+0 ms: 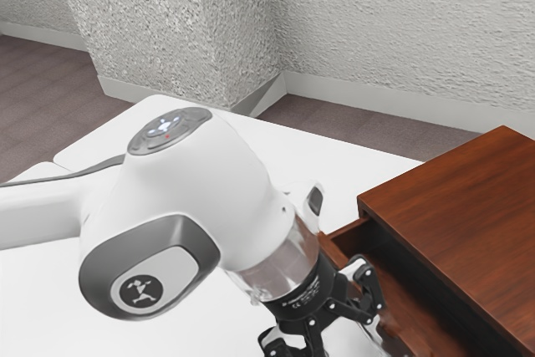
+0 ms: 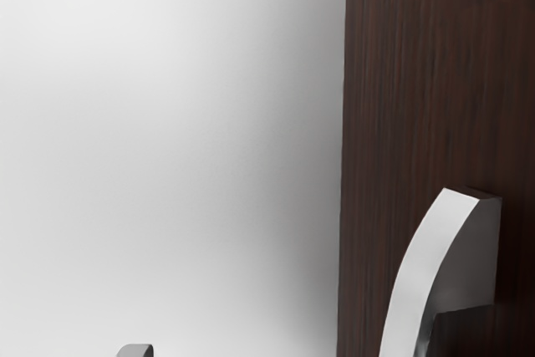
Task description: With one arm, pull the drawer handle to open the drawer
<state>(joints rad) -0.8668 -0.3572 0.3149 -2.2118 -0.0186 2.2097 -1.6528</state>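
A dark wooden cabinet stands on the white table at the exterior view's right. Its drawer sticks out a little way from the cabinet's face, toward the arm. My black gripper hangs low right against the drawer's front, partly cut off by the lower edge and partly hidden behind my big white arm link. In the wrist view the drawer front rises as a dark wood panel close to my hand. A curved silver handle is fixed on it, just under the hand.
The white table spreads behind and to the exterior view's left of the cabinet. Rough white walls and a brown floor lie beyond its far edge. My arm's white link covers the near middle.
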